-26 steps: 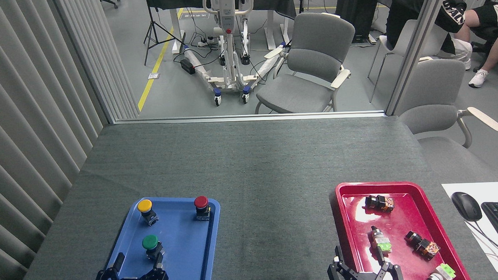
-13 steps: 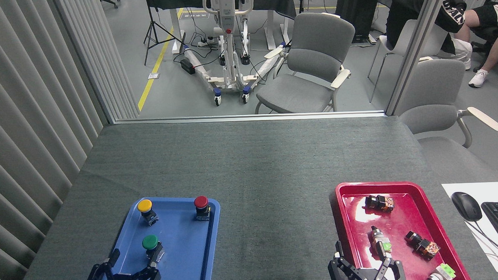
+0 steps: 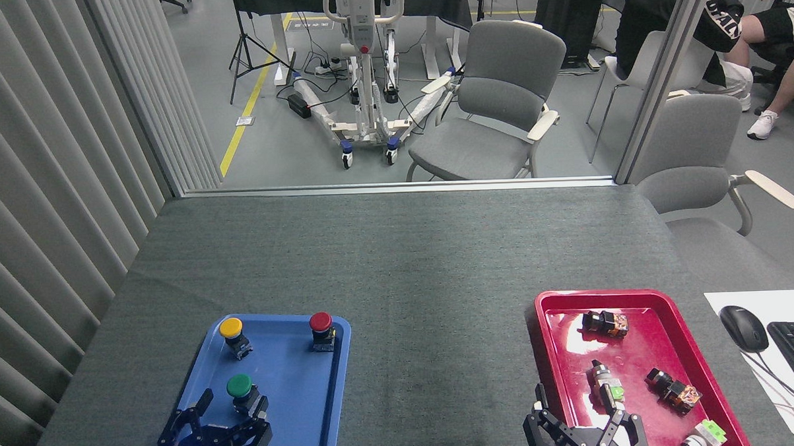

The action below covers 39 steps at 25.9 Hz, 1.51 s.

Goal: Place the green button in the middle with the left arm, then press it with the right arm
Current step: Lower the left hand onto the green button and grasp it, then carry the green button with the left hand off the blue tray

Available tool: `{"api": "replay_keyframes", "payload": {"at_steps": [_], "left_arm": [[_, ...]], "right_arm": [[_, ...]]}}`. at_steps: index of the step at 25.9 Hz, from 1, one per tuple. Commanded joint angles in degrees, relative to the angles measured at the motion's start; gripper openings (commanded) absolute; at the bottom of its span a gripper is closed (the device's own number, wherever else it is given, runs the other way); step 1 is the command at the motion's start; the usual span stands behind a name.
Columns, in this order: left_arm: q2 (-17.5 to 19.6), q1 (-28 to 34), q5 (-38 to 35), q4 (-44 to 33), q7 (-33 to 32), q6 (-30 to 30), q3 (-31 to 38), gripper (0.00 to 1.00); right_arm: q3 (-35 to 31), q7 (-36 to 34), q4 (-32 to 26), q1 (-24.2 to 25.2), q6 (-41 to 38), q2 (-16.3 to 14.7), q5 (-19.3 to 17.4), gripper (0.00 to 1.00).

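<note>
Your left claw (image 3: 230, 413) sits spread over the near end of the blue tray (image 3: 291, 411), the green button (image 3: 240, 389) upright just ahead of it, between the fingertips but not gripped. Yellow button (image 3: 232, 332) and red button (image 3: 321, 326) stand farther ahead. Your right claw (image 3: 579, 418) is spread at the red tray (image 3: 539, 330) near corner. The bare grey surface (image 3: 434, 354) lies between both claws.

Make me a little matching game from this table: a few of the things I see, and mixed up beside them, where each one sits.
Things:
1. green button
2. yellow button
3. red button
4. computer mouse

Places:
A. far right corner of the blue tray
B. white sheet right of the red tray
C. blue tray, just ahead of the left pincer
D. far left corner of the blue tray

Pairs: 1-C, 2-D, 3-A, 4-B
</note>
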Motion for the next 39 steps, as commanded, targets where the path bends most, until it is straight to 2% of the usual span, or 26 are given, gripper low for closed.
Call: {"api": "replay_keyframes", "payload": {"at_steps": [1, 18, 21, 26, 27, 30, 33, 35, 37, 39], "left_arm": [[0.03, -1.06, -0.01, 1.49, 0.04, -0.25, -0.07, 1.00], [-0.15, -5.28, 0.16, 9.40, 0.92, 0.19, -0.07, 0.98], [-0.24, -5.55, 0.16, 10.02, 0.92, 0.19, -0.07, 0.82], [0.47, -4.84, -0.01, 10.02, 1.27, -0.07, -0.07, 0.27], [1.08, -4.76, -0.01, 9.76, 1.45, -0.25, -0.07, 0.18], [2.14, -4.05, 0.07, 9.14, 1.36, -2.36, -0.59, 0.00], [2.14, -3.88, 0.34, 5.36, 1.45, -7.19, -0.59, 0.00], [1.43, -4.05, 0.25, 2.72, 1.45, -7.89, -0.77, 0.00], [-0.32, -4.93, 0.16, 1.93, 1.53, -7.90, -4.02, 0.00], [-1.91, -8.36, 0.16, 2.81, 1.53, -7.19, -9.12, 0.00]], "right_arm": [[0.00, 0.33, -0.01, 0.00, 0.00, 0.08, 0.00, 1.00], [0.00, 0.42, -0.09, 0.00, 0.00, 0.17, 0.00, 1.00], [0.09, 0.42, -0.09, 0.00, 0.09, 0.26, 0.09, 0.99], [0.00, 0.51, -0.09, -0.09, 0.09, 0.08, 0.09, 1.00], [0.09, 0.51, -0.09, -0.09, 0.00, 0.08, 0.09, 1.00], [0.17, 0.51, -0.09, 0.18, -0.08, 0.08, 0.09, 0.99], [0.17, 0.51, -0.09, 0.62, -0.08, 0.00, 0.09, 0.99], [0.09, 0.51, -0.09, 0.62, -0.08, 0.08, 0.17, 0.99], [0.17, 0.51, -0.09, 0.62, 0.00, 0.17, 0.17, 0.99], [0.17, 0.51, -0.09, 0.70, 0.09, 0.17, 0.26, 0.99]]}}
